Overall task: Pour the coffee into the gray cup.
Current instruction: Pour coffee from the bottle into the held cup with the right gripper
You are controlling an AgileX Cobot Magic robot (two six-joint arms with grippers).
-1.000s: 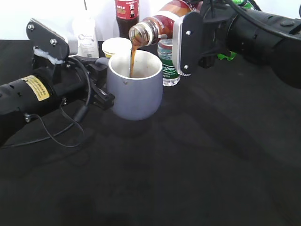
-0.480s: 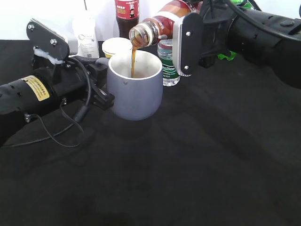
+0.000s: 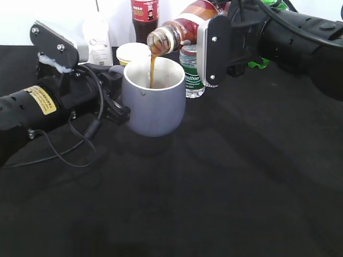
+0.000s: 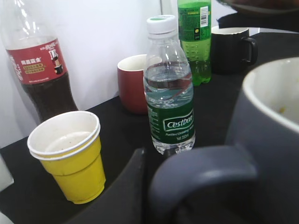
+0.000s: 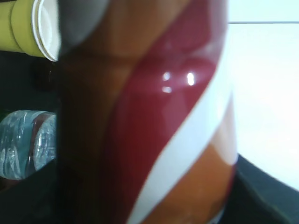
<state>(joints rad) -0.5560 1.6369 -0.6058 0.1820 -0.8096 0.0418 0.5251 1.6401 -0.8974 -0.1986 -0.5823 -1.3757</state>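
The gray cup (image 3: 154,104) is held by its handle in my left gripper (image 3: 115,101), above the black table. Its handle (image 4: 205,172) and rim fill the lower right of the left wrist view. My right gripper (image 3: 211,51) is shut on the coffee bottle (image 3: 179,29), tipped with its open mouth over the cup. A brown stream of coffee (image 3: 151,69) falls from the bottle mouth into the cup. The bottle's red, white and orange wrap (image 5: 159,130) fills the right wrist view.
Behind the cup stand a yellow paper cup (image 4: 67,156), a clear water bottle with green label (image 4: 170,93), a cola bottle (image 4: 39,65), a red mug (image 4: 131,81), a green bottle (image 4: 195,37) and a black mug (image 4: 231,46). A white box (image 3: 97,40) stands at the back left.
The coffee keeps streaming into the gray cup. The right gripper and bottle have not moved; the left arm and cup hold still.
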